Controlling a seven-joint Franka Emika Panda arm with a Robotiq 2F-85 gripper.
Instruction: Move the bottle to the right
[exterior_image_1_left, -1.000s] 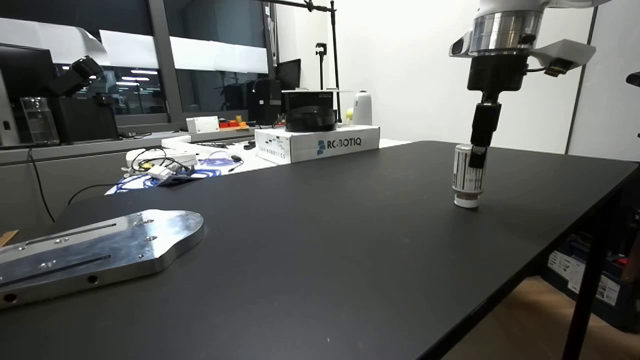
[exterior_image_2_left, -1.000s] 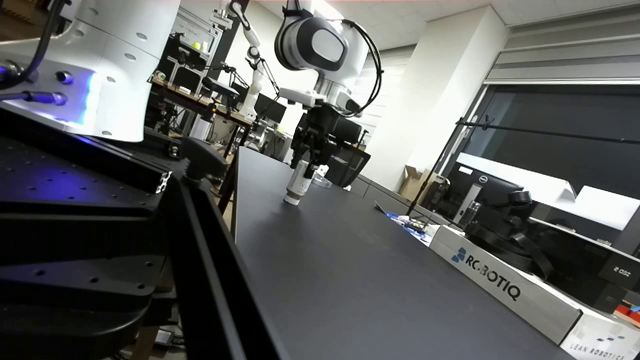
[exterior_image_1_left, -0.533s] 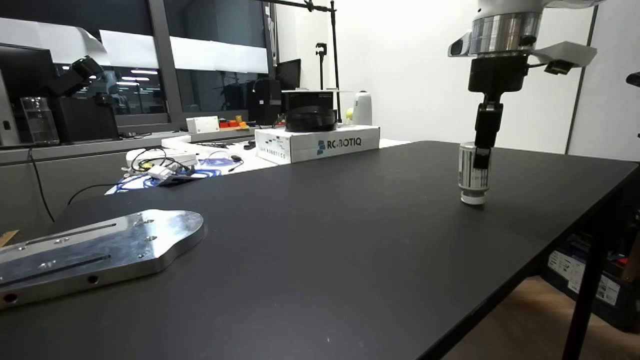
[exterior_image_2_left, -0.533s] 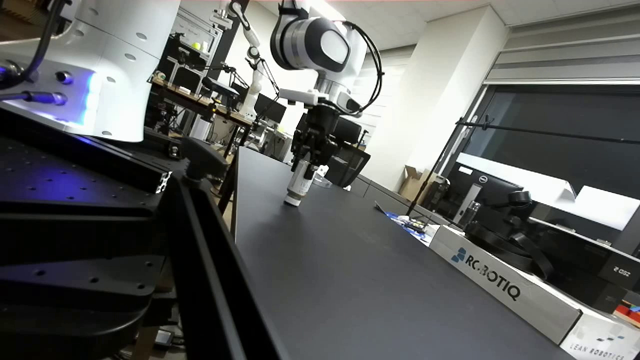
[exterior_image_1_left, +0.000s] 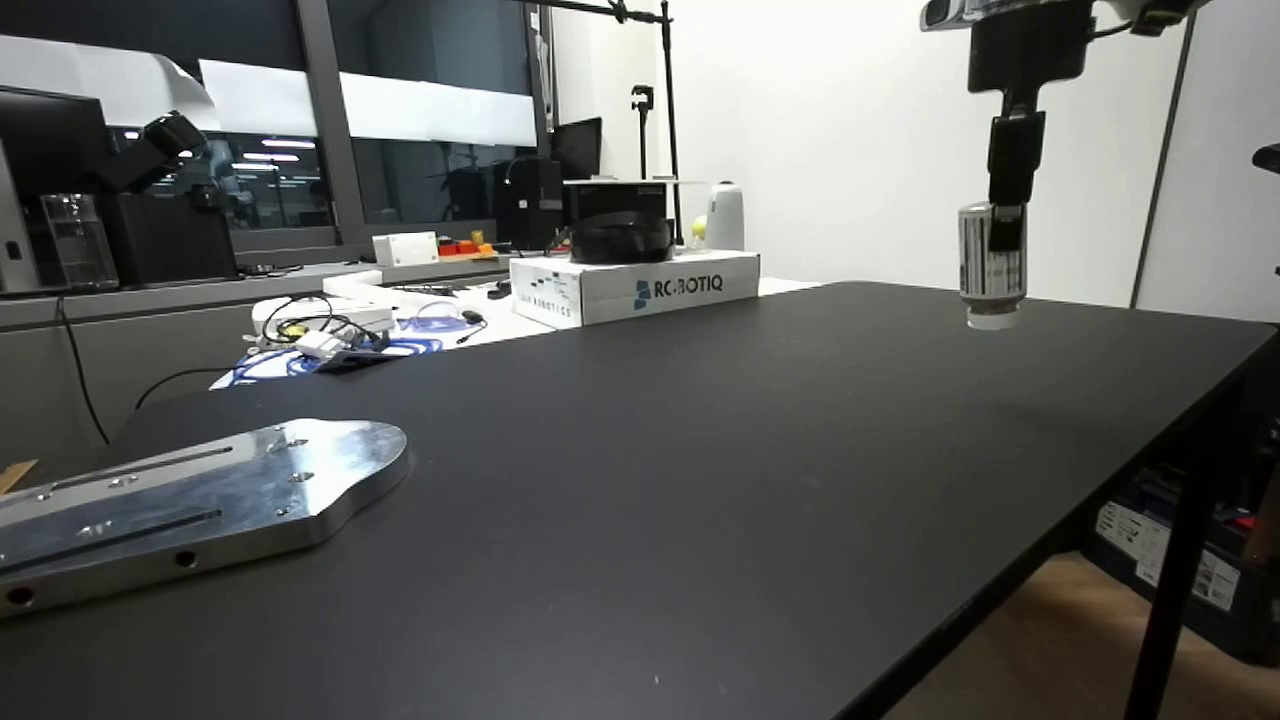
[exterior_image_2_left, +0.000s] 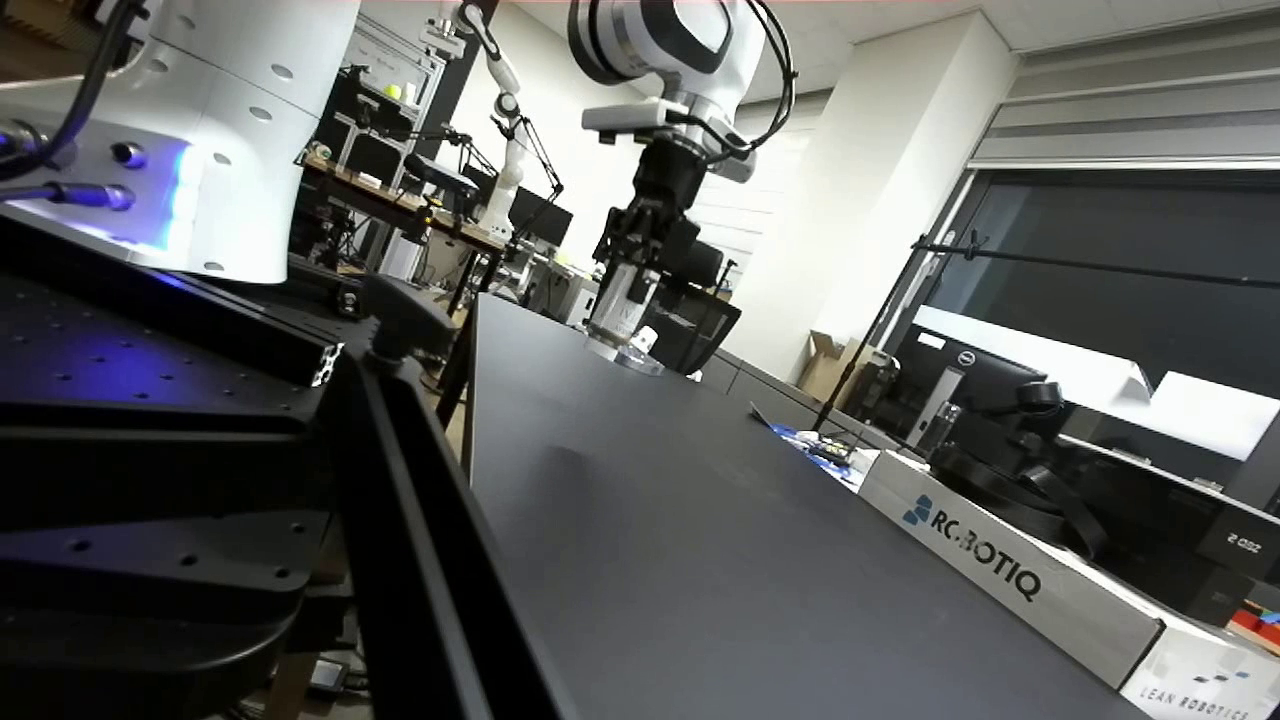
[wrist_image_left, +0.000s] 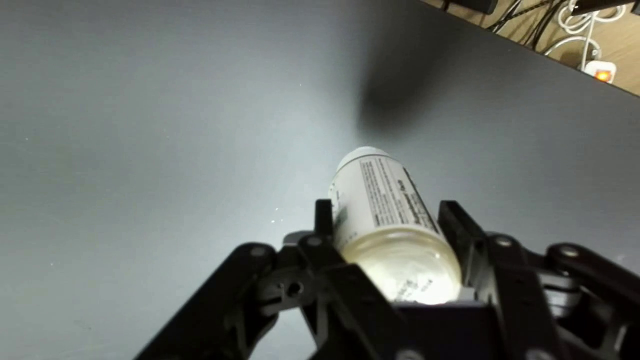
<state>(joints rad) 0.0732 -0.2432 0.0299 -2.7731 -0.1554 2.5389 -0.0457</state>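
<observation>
Gripper (exterior_image_1_left: 1003, 228), black and jointed, hangs at the upper right in an exterior view. Well apart from it, at the near left, lies a slotted silver metal plate (exterior_image_1_left: 210, 490); farther back are a white cardboard box (exterior_image_1_left: 670, 287) printed ROBOTIQ and a tangle of mostly white and grey cables (exterior_image_1_left: 410, 346). The small whitish-grey cylindrical bottle (exterior_image_1_left: 990, 275) is clasped at the gripper's tip, nearly upright, white end down, held above the matte black surface (exterior_image_1_left: 640, 520). Behind are dark windows (exterior_image_1_left: 440, 40) partly covered with white paper (exterior_image_1_left: 430, 105), and a white wall (exterior_image_1_left: 820, 130).

In an exterior view, a black office chair (exterior_image_2_left: 703, 318) stands behind the gripper, and a low clear object (exterior_image_2_left: 643, 363) shows beside the bottle's lower end. A white robot base (exterior_image_2_left: 240, 130) fills the upper left.

From the wrist, the bottle sits between two black fingers (wrist_image_left: 462, 225) closed against its sides, its pale rounded end toward the camera. A dark shadow (wrist_image_left: 385, 100) falls on the surface past it; over the edge at the upper right, a white plug (wrist_image_left: 596, 67) with an orange light lies on a wood-toned floor (wrist_image_left: 627, 45).
</observation>
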